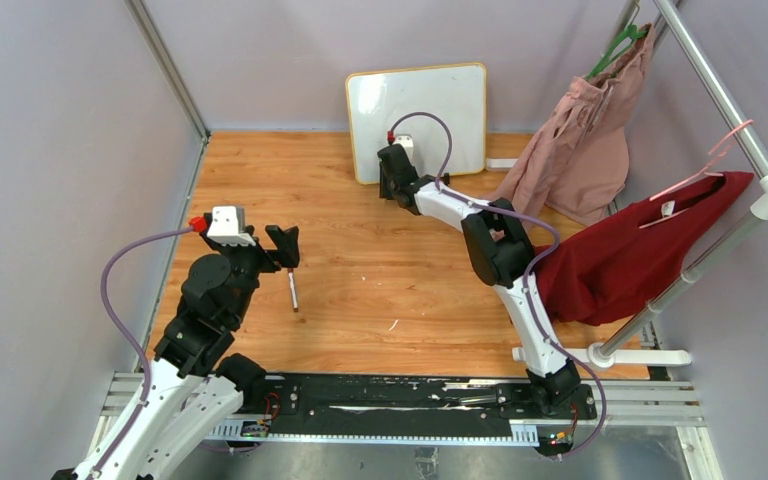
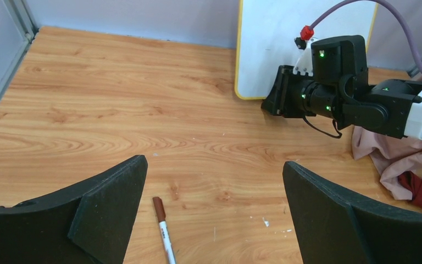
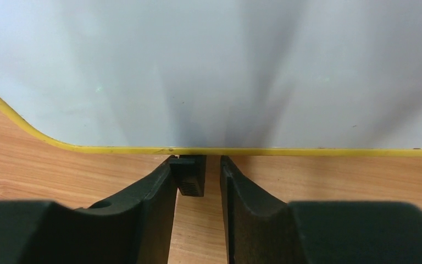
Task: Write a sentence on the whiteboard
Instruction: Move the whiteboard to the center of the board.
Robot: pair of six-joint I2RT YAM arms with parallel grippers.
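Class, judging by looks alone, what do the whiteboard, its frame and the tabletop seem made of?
Whiteboard: glossy white coated panel, likely; it shows soft reflections. Frame: smooth yellow plastic, probably, with rounded corners. Tabletop: wood or wood-look laminate; grain and knots show.

Right wrist view: board [image 3: 209,71] runs off the top, left and right edges; only the bottom frame and one rounded corner show. Black foot [image 3: 190,177] sits between the right gripper [image 3: 198,161] fingers, its left side behind the left finger [image 3: 143,209]; contact there cannot be told. Top view: the same gripper covers the board's lower left; fingertips and one foot hidden under it. Left wrist view: marker [image 2: 164,231] cut by the bottom edge, barrel print too small to read; board top cut off, its right part behind the right arm [image 2: 390,104]. Pink cloth [image 1: 640,250] partly behind that arm.
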